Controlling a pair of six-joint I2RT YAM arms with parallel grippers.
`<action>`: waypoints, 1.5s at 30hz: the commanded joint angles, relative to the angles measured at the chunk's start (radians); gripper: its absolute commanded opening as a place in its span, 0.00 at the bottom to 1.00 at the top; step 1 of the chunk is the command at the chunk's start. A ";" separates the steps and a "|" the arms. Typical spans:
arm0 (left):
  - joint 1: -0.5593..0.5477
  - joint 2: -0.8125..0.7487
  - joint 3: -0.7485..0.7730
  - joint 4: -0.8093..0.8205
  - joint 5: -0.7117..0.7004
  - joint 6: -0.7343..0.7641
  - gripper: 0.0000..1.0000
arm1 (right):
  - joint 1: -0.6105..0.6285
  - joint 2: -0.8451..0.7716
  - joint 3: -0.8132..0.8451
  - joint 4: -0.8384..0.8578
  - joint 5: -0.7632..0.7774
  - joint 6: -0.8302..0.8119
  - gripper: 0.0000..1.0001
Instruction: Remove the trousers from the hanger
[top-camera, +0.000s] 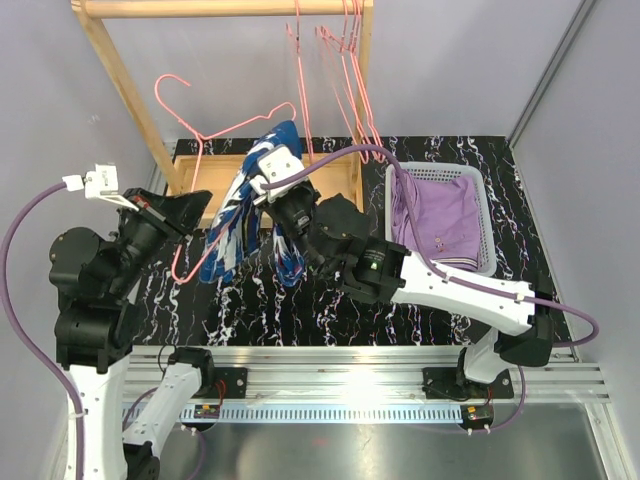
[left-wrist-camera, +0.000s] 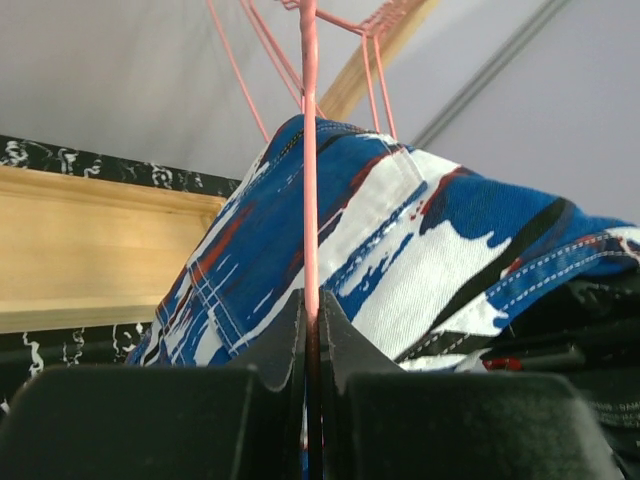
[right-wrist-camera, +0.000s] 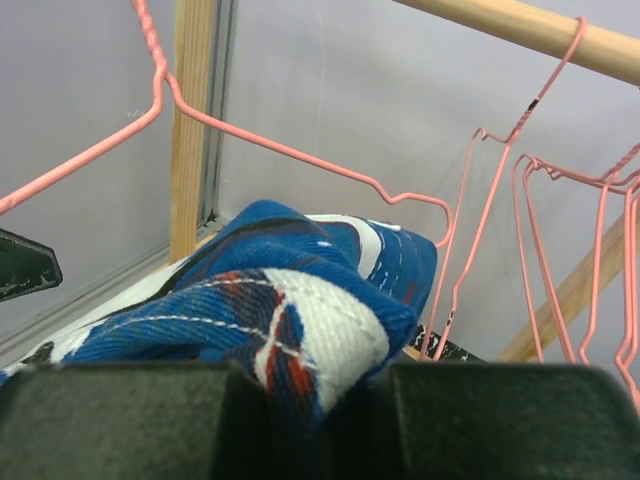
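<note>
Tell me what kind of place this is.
Likely a robotics lab bench staged as a laundry corner: a wooden rack with pink wire hangers, a basket holding lilac trousers, blue trousers on a hanger.

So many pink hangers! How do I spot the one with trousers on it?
Look at the pale wooden clothes rack. The spare pink wire hangers dangle from its top rail on the right; the wanted hanger is off the rail, tilted low at the left. Only it carries dark blue trousers splashed white and red.

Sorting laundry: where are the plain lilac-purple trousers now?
Top view: the lilac-purple cloth trousers lie inside the white plastic basket at the right, just beyond the right arm.
</note>
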 joint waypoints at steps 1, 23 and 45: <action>0.000 0.000 -0.015 0.150 0.086 0.037 0.00 | -0.009 -0.053 0.020 0.089 0.029 0.049 0.00; -0.001 -0.039 -0.180 0.131 0.014 0.104 0.00 | -0.014 -0.113 0.512 -0.144 -0.035 -0.017 0.00; -0.001 -0.031 -0.179 0.058 -0.125 0.253 0.00 | -0.014 -0.621 -0.200 0.009 0.522 -0.507 0.00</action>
